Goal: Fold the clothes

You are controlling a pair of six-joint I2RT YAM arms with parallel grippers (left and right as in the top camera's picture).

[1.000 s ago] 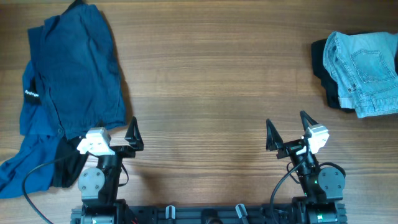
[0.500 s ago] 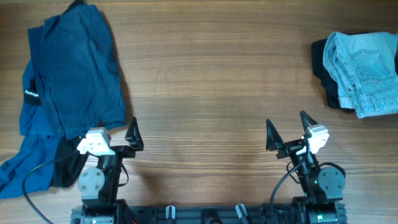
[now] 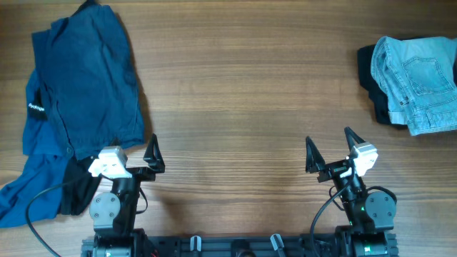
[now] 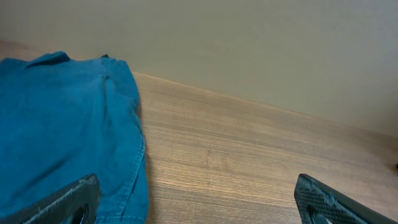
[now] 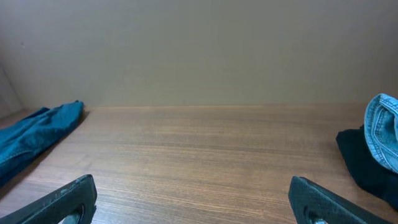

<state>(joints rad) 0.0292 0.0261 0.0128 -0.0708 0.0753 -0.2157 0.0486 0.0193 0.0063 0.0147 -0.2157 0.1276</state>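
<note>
The dark navy-blue shorts [image 3: 89,78] lie crumpled at the table's far left, on top of a royal-blue and black jacket [image 3: 32,143] with a small white logo. Light-blue jeans [image 3: 418,82] lie bunched at the far right. My left gripper [image 3: 132,155] stands open at the front left, just off the shorts' near edge. In the left wrist view the shorts [image 4: 62,124] fill the left side and the left gripper [image 4: 196,208] holds nothing. My right gripper [image 3: 330,150] stands open at the front right over bare wood. The right gripper [image 5: 193,205] is empty, with the jeans [image 5: 382,130] far to its right.
A black garment [image 3: 371,86] lies under the jeans. Bare wooden table [image 3: 228,107] stretches between the two piles. Both arm bases [image 3: 235,243] sit at the front edge, and a plain wall [image 5: 199,50] stands behind the table.
</note>
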